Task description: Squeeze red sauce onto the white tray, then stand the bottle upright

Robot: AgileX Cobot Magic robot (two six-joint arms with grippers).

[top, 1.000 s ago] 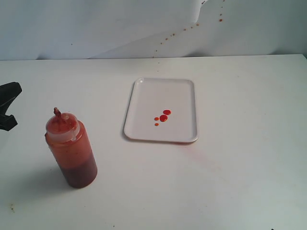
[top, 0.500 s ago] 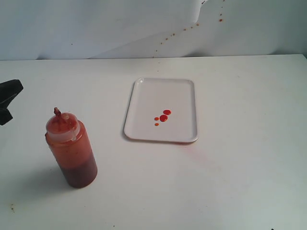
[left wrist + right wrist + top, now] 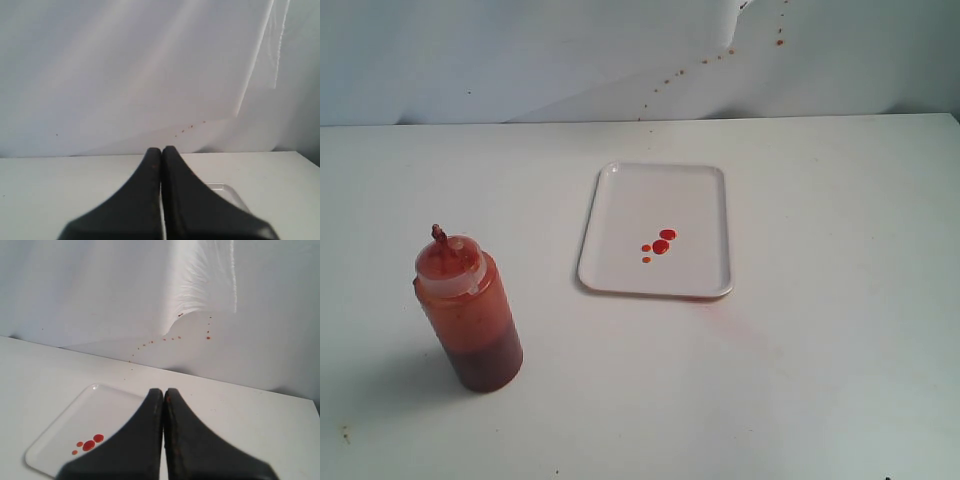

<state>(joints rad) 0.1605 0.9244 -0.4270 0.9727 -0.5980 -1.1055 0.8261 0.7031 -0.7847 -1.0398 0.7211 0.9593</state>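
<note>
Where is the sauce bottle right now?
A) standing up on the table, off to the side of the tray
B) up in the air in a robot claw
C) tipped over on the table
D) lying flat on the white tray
A: the bottle stands upright on the table with its nozzle pointing up. It is clear of the white tray, and nothing is holding it.
</note>
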